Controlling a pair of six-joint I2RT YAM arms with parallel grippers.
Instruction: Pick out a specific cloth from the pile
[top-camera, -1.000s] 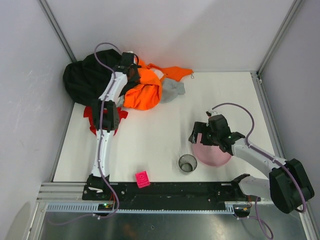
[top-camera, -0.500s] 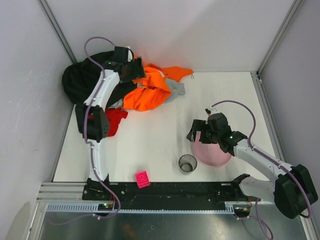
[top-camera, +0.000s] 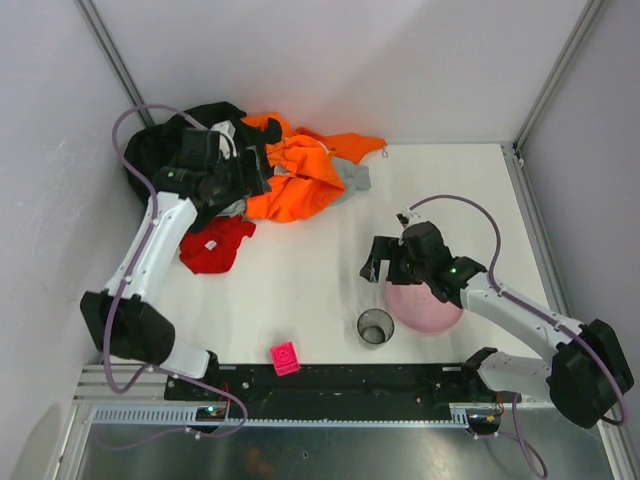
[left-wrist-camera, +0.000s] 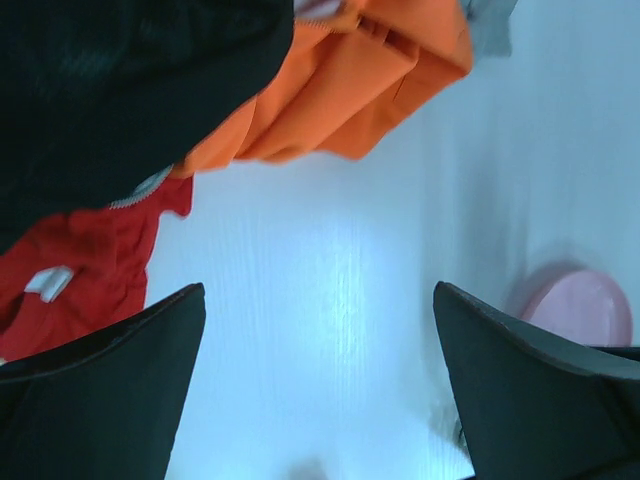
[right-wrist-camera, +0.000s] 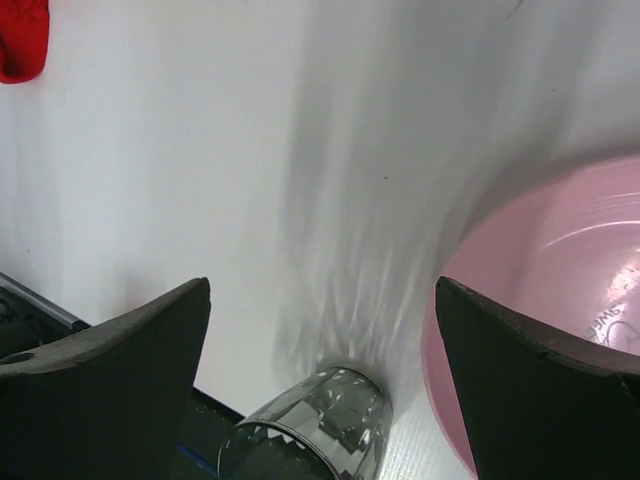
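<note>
Running along the near edge, a black metal rail (top-camera: 350, 380) fronts the matte white bench (top-camera: 300, 290), with a small pink plastic cube (top-camera: 285, 357) against it. The right gripper (right-wrist-camera: 322, 285) hangs wide and holds nothing, with a clear drinking glass (right-wrist-camera: 310, 435) and a pale pink bowl (right-wrist-camera: 540, 340) just beneath. The left gripper (left-wrist-camera: 318, 295), likewise spread with nothing in it, hovers at the heap of black, orange and grey garments (top-camera: 290, 180). The small bright red cloth (top-camera: 215, 245) lies just nearward of it, against the heap's edge. Behind stand plain grey walls (top-camera: 350, 60).

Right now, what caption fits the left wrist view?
Left fingers open above the table; the red cloth lies beside the black garment and orange garment.
</note>
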